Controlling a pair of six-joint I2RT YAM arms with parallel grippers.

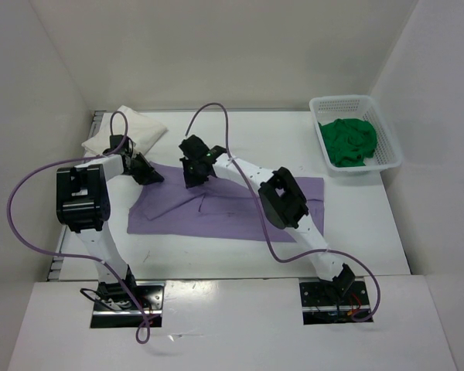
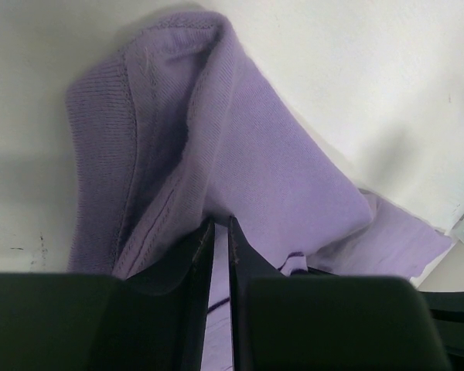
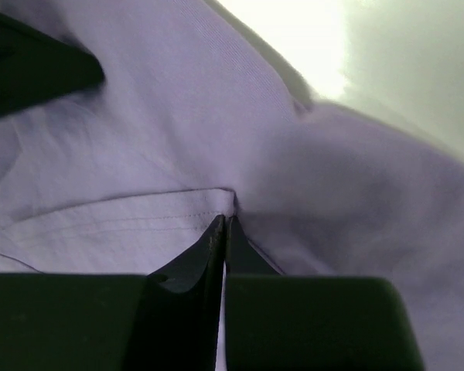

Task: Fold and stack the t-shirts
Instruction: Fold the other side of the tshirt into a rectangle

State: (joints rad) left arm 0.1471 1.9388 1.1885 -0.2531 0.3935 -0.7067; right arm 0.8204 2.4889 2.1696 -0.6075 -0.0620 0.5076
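A purple t-shirt (image 1: pixel 216 207) lies spread on the white table. My left gripper (image 1: pixel 148 175) is shut on its far left edge, near the ribbed collar (image 2: pixel 100 139); the cloth shows pinched between the fingers in the left wrist view (image 2: pixel 221 226). My right gripper (image 1: pixel 194 179) is shut on the shirt at a stitched hem (image 3: pixel 108 224) in from its far edge, the fingertips closed on the fabric in the right wrist view (image 3: pixel 225 219). A folded white shirt (image 1: pixel 126 128) lies at the far left. A green shirt (image 1: pixel 349 141) is bunched in the basket.
A white plastic basket (image 1: pixel 390 139) stands at the far right. White walls close in the table on the left, back and right. Purple cables loop from both arms. The arm bases sit at the near edge.
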